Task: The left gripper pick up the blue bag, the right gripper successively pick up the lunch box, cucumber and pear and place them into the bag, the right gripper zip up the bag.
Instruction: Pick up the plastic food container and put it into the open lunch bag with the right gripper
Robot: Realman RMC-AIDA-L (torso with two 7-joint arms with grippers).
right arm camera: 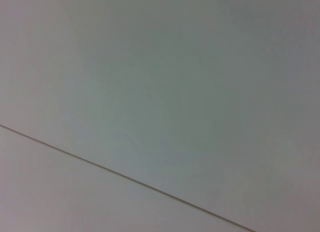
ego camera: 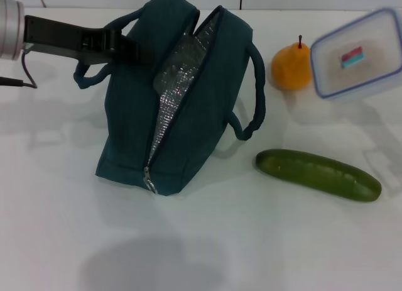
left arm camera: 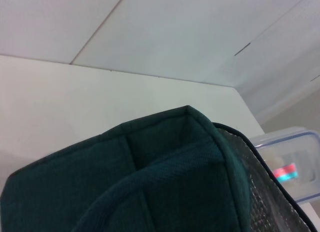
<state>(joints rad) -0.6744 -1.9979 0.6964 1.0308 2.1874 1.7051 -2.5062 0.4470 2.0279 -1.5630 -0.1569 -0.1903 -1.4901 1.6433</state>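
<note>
At the 10 o'clock side of the white table [ego camera: 207, 247], the left gripper [ego camera: 122, 47] seems clamped on the blue bag [ego camera: 188, 109], which stands unzipped. The lunch box [ego camera: 357, 53] hangs tilted at 2 o'clock above the pear [ego camera: 291, 66]; cucumber [ego camera: 318, 174] lies at 4 o'clock. The right gripper is hidden.

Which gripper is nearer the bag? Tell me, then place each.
Left. The left gripper is at the bag, on its upper side by a handle. The right gripper is not in view; the lunch box is tilted up at the right edge, beyond the pear.
</note>
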